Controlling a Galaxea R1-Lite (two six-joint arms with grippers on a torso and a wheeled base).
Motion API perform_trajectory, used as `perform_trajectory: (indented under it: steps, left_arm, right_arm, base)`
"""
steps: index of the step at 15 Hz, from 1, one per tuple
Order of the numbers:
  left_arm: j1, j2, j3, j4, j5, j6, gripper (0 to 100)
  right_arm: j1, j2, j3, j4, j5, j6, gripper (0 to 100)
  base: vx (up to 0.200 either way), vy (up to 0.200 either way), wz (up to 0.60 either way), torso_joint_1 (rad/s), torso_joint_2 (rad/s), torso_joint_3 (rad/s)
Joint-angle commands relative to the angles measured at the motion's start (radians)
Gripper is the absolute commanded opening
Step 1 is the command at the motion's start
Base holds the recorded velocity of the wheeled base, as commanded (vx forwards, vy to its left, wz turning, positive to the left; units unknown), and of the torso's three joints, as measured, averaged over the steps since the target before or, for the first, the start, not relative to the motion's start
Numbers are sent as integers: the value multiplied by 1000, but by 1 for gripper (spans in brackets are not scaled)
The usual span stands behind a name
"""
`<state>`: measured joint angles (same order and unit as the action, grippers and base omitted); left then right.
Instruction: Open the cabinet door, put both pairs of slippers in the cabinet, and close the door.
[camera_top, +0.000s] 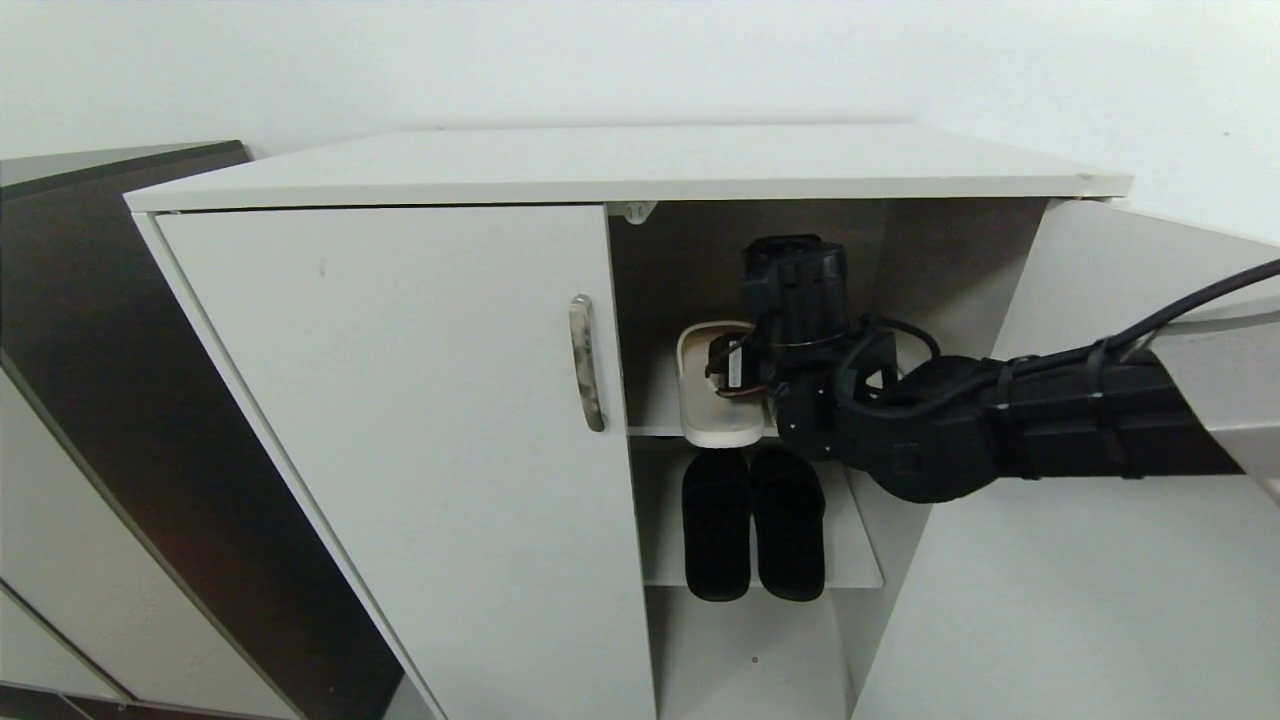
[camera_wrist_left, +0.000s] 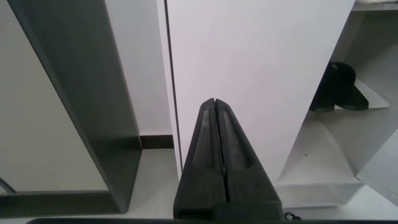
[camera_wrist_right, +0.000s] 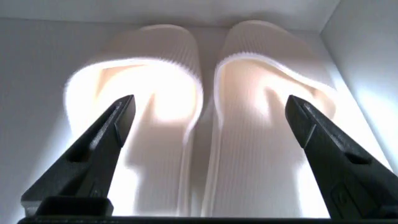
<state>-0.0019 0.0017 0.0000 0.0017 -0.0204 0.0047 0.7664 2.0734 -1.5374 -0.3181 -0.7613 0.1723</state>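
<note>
The white cabinet (camera_top: 620, 165) has its right door (camera_top: 1080, 560) swung open and its left door (camera_top: 400, 440) shut. A pair of white slippers (camera_wrist_right: 205, 124) lies side by side on the upper shelf; one slipper (camera_top: 712, 405) pokes out past the shelf's front edge. My right gripper (camera_wrist_right: 208, 143) is open inside the upper compartment just above them, a finger on either side of the pair, holding nothing. A pair of black slippers (camera_top: 752, 525) rests on the middle shelf, the black slippers (camera_wrist_left: 339, 90) seen from above. My left gripper (camera_wrist_left: 216, 155) is shut and empty, low before the closed left door.
A metal handle (camera_top: 587, 362) runs down the closed left door's edge. A dark brown panel (camera_top: 140, 400) leans to the left of the cabinet. The bottom compartment (camera_top: 745, 650) holds nothing. The right arm (camera_top: 1000, 420) stretches across the open doorway.
</note>
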Motion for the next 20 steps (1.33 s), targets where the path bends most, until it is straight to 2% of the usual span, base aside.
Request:
perform_trajectory:
  steps: [1, 3, 5, 6, 7, 9, 20]
  left_arm:
    - [0, 1, 0, 0, -1, 0, 0]
    - [-1, 1, 0, 0, -1, 0, 0]
    - [-1, 1, 0, 0, -1, 0, 0]
    - [0, 1, 0, 0, -1, 0, 0]
    - [0, 1, 0, 0, -1, 0, 0]
    - [0, 1, 0, 0, -1, 1, 0]
    - [0, 1, 0, 0, -1, 1, 0]
  right_arm:
    - [37, -115, 120, -39, -1, -1, 100]
    - [60, -162, 209, -68, -1, 1, 100]
    - [99, -217, 369, -176, 0, -1, 100]
    - [100, -219, 376, -185, 0, -1, 100]
    - [111, -226, 464, -272, 0, -2, 100]
    - [114, -237, 539, -334, 3, -4, 100]
    - [140, -231, 556, -340, 7, -4, 100]
  base:
    - [0, 0, 0, 0, 0, 0]
    - [0, 0, 0, 0, 0, 0]
    - [0, 0, 0, 0, 0, 0]
    - [0, 0, 0, 0, 0, 0]
    - [0, 0, 0, 0, 0, 0]
    - [0, 0, 0, 0, 0, 0]
    - [0, 0, 0, 0, 0, 0]
